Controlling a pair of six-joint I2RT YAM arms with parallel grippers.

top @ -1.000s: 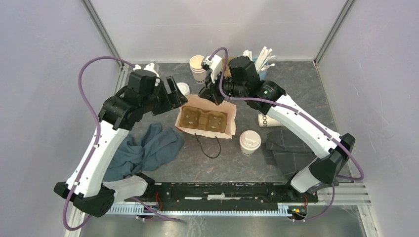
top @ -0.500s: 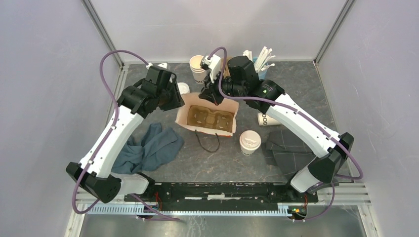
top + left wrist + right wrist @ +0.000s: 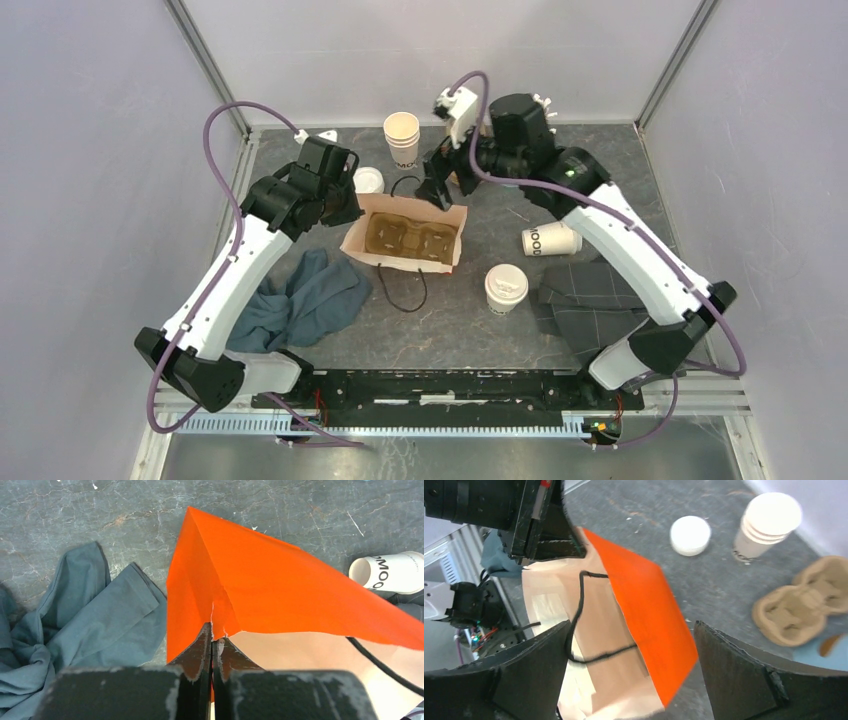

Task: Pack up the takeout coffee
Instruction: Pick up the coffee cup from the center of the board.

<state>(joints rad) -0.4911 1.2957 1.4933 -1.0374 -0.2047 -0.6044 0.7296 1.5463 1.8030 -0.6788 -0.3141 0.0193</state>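
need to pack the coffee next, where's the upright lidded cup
In the top view, the lidded cup stands right of centre, between the paper bag and the dark folded cloth, with a tipped cup just behind it.

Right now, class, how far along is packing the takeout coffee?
Done: the cup carrier sits inside the open paper bag. In hand: the left pincer pinches the bag's rim; the right pincer is open above it. Left: the lidded cup stands outside the bag.

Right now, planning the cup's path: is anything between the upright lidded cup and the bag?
Nothing visible. Bare table separates the upright lidded cup from the bag, whose mouth is open; the left end effector pinches its left rim, off that path.
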